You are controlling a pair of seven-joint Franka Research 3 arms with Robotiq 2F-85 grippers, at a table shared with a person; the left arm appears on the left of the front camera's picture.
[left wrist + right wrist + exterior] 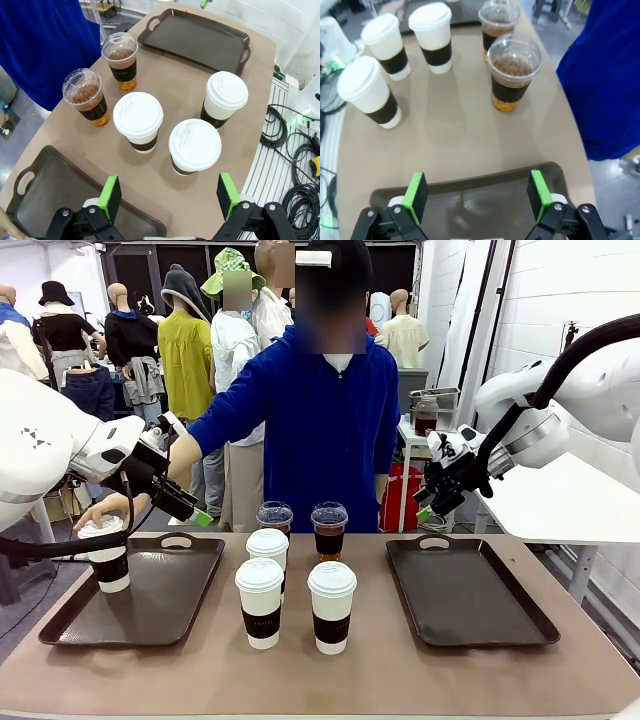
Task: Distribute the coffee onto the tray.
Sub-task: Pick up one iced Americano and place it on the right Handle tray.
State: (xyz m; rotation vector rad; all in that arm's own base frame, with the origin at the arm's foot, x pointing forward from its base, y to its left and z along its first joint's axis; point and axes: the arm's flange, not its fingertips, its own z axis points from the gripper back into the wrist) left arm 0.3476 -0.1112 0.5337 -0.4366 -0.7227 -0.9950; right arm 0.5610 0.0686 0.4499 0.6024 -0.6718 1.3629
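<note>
Paper cup point(332, 606), round white lid point(332, 579) — glossy rectangular tray point(470, 595) beside.

My front camera looks across the table point(375, 675) at the person point(330, 410); both wrist cameras overlook the same middle cups point(137, 120).

Three white, lidded, brown-banded paper cups point(260, 602) stand upright, clustered at the centre of the bench point(330, 680). Two clear dome-lidded cups point(329, 530) of dark drink stand at their 12 o'clock. A fourth paper cup point(108, 558) stands upright on the left tray point(160, 602), at 9 o'clock.
</note>
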